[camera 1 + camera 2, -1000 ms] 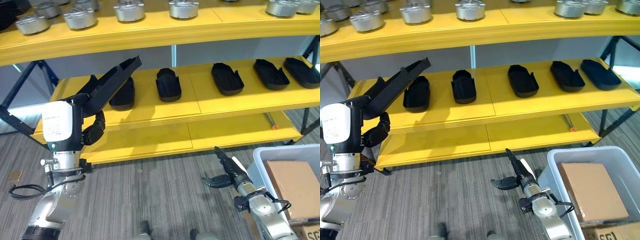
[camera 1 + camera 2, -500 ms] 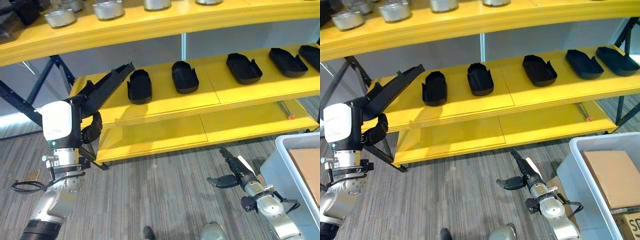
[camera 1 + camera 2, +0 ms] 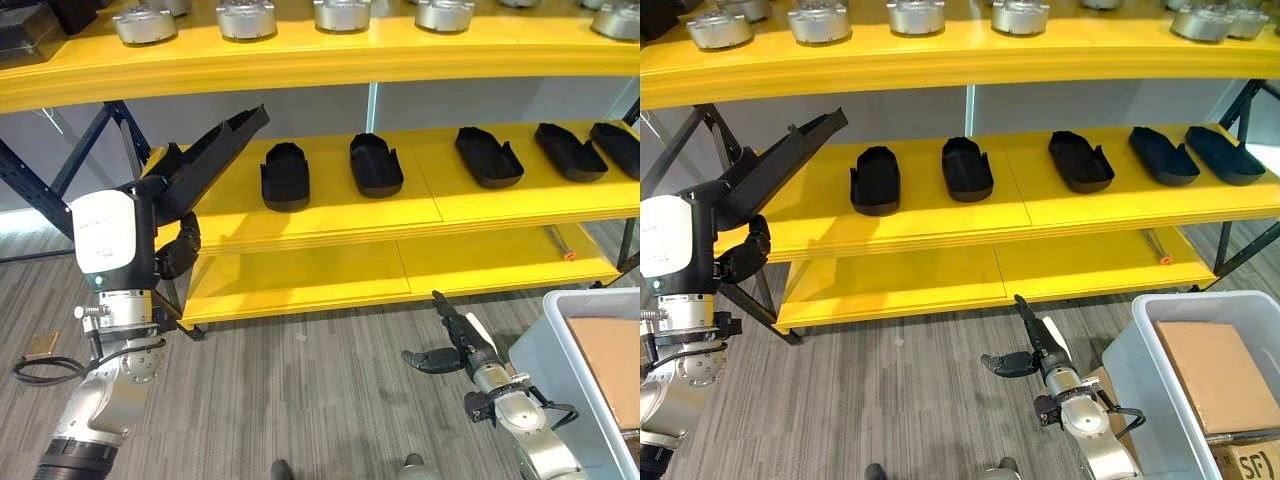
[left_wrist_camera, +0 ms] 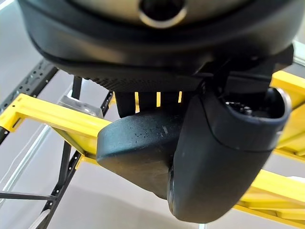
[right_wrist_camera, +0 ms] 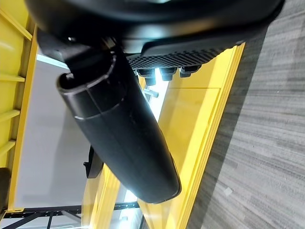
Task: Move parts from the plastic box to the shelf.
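My left hand (image 3: 177,247) is shut on a long black part (image 3: 216,148), holding it tilted upward in front of the left end of the yellow shelf's middle tier (image 3: 330,215). In the left wrist view the thumb (image 4: 224,157) curls against the black part (image 4: 136,145). Several black parts (image 3: 375,165) lie in a row on that tier. My right hand (image 3: 455,345) hangs low over the floor, open and holding nothing; its straight thumb (image 5: 119,133) shows in the right wrist view. The grey plastic box (image 3: 1140,325) stands at the lower right.
A brown cardboard box (image 3: 1215,375) lies inside the plastic box. Silver round parts (image 3: 245,17) line the top tier. The bottom tier (image 3: 300,275) is bare but for a small orange-tipped tool. Dark diagonal braces (image 3: 60,165) stand at the shelf's left end. Grey carpet lies between me and the shelf.
The whole view has shifted as the camera moved. My left hand has lifted the black part slightly higher by the shelf's left end. The right hand stays low and open.
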Available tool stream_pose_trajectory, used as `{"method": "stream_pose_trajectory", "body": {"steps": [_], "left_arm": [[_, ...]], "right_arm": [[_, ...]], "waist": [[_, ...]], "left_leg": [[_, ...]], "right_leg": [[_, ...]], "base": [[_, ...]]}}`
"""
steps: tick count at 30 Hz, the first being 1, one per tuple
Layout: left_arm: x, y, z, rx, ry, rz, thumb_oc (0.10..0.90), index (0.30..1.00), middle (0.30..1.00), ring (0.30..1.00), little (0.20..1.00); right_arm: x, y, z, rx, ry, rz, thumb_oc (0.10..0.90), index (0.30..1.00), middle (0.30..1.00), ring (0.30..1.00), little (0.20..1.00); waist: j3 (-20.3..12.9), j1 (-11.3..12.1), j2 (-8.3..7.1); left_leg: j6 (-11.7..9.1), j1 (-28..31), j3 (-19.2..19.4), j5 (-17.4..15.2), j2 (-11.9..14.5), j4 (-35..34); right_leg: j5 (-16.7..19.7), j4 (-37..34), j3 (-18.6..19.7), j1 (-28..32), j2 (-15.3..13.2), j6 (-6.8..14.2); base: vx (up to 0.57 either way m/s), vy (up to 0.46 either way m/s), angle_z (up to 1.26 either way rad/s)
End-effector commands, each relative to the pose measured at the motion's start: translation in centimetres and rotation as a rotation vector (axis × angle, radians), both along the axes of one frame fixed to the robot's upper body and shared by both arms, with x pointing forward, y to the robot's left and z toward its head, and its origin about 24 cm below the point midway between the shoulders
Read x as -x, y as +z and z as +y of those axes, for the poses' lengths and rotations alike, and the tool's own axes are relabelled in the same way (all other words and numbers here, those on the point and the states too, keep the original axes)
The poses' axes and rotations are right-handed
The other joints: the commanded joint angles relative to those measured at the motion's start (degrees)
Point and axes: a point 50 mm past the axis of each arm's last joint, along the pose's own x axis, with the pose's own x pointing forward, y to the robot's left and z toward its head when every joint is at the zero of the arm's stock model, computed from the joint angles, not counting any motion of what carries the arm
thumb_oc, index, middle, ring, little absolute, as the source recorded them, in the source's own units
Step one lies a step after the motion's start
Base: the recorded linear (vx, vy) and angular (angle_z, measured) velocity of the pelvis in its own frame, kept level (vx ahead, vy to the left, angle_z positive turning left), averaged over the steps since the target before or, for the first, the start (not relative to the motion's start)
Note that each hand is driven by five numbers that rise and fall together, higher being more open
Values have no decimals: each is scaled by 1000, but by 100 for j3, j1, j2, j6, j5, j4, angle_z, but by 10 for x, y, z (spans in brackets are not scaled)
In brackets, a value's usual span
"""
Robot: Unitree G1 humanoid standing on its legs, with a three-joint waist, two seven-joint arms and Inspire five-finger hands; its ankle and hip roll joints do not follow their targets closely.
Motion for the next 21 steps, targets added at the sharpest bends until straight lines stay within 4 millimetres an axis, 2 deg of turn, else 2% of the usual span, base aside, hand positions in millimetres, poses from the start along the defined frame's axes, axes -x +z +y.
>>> {"method": "stream_pose_trajectory", "body": {"steps": [1, 7, 10, 11, 13, 14, 15, 16, 17, 18, 19, 20, 21], "left_arm": [[-8, 68, 2, -68, -11, -309, 400, 300, 300, 300, 300], [-9, 72, -3, -92, -67, -283, 400, 300, 300, 300, 300], [-3, 72, -4, -99, -88, -283, 400, 300, 300, 300, 300], [3, 72, -2, -98, -73, -286, 400, 300, 300, 300, 300], [6, 71, 1, -88, -62, -288, 400, 300, 300, 300, 300], [7, 69, 3, -71, -56, -290, 400, 300, 300, 300, 300], [8, 68, 4, -65, -54, -289, 400, 300, 300, 300, 300], [8, 68, 4, -62, -53, -287, 400, 300, 300, 300, 300], [9, 63, 2, -55, -50, -275, 400, 300, 300, 300, 300], [9, 61, 1, -53, -51, -270, 400, 300, 300, 300, 300], [7, 56, -2, -49, -55, -264, 400, 300, 300, 300, 300], [2, 51, -7, -40, -70, -257, 400, 300, 300, 300, 300], [1, 50, -9, -37, -74, -257, 400, 300, 300, 300, 300]], "right_arm": [[-22, 53, 1, 31, 27, -272, 900, 1000, 1000, 1000, 1000], [-23, 53, 3, 16, -3, -295, 900, 1000, 1000, 1000, 1000], [-27, 55, 12, 10, 23, -310, 900, 1000, 1000, 1000, 1000], [-29, 55, 19, -10, 53, -311, 900, 1000, 1000, 1000, 1000], [-31, 54, 22, -26, 64, -306, 900, 1000, 1000, 1000, 1000], [-32, 57, 24, -22, 87, -307, 900, 1000, 1000, 1000, 1000], [-32, 58, 24, -19, 99, -306, 900, 1000, 1000, 1000, 1000], [-32, 58, 24, -16, 105, -305, 900, 1000, 1000, 1000, 1000], [-31, 61, 22, -11, 118, -298, 900, 1000, 1000, 1000, 1000], [-31, 61, 21, -11, 119, -294, 900, 1000, 1000, 1000, 1000], [-30, 61, 19, -10, 118, -289, 900, 1000, 1000, 1000, 1000], [-27, 60, 14, -3, 101, -287, 900, 1000, 1000, 1000, 1000], [-25, 60, 13, -3, 96, -285, 900, 1000, 1000, 1000, 1000]], "waist": [[-490, 88, 248], [-527, 246, 230], [-552, 408, 250], [-519, 528, 268], [-496, 542, 276], [-493, 503, 266], [-499, 492, 258], [-505, 489, 253], [-516, 457, 193], [-526, 427, 177], [-541, 354, 164], [-573, 185, 163], [-586, 137, 162]], "left_leg": [[71, 135, 187, -371, 232, 91], [293, 133, 225, -506, -119, 7], [355, 216, 461, -676, -292, -40], [383, 308, 697, -785, -339, -40], [420, 341, 750, -844, -383, -40], [473, 340, 698, -886, -463, -40], [486, 332, 670, -882, -487, -40], [485, 329, 657, -882, -495, -40], [517, 234, 634, -774, -585, -40], [525, 213, 534, -775, -634, -40], [549, 178, 327, -774, -713, -40], [617, 97, -35, -748, -848, -40], [631, 78, -106, -747, -878, -40]], "right_leg": [[15, 521, -312, -302, -288, 147], [429, 457, -492, -353, -489, 207], [758, 415, -963, -461, -643, 314], [907, 566, -1366, -576, -646, 354], [766, 640, -1437, -644, -465, 341], [390, 557, -1400, -668, 36, 255], [201, 478, -1390, -639, 311, 141], [133, 432, -1388, -618, 436, 72], [116, 184, -1269, -580, 878, -224], [126, 82, -1076, -564, 988, -275], [170, -71, -673, -553, 1121, -338], [262, -237, 111, -578, 1297, -431], [275, -264, 280, -585, 1336, -454]], "base": [[93, 222, -19], [51, 213, -23], [51, 257, -38], [78, 250, -56], [61, 157, -87], [115, 75, -80], [131, 52, -31], [106, -42, 6], [99, -53, 20], [129, -60, 28], [151, -39, 23], [137, -41, 38], [121, -50, 87]]}}
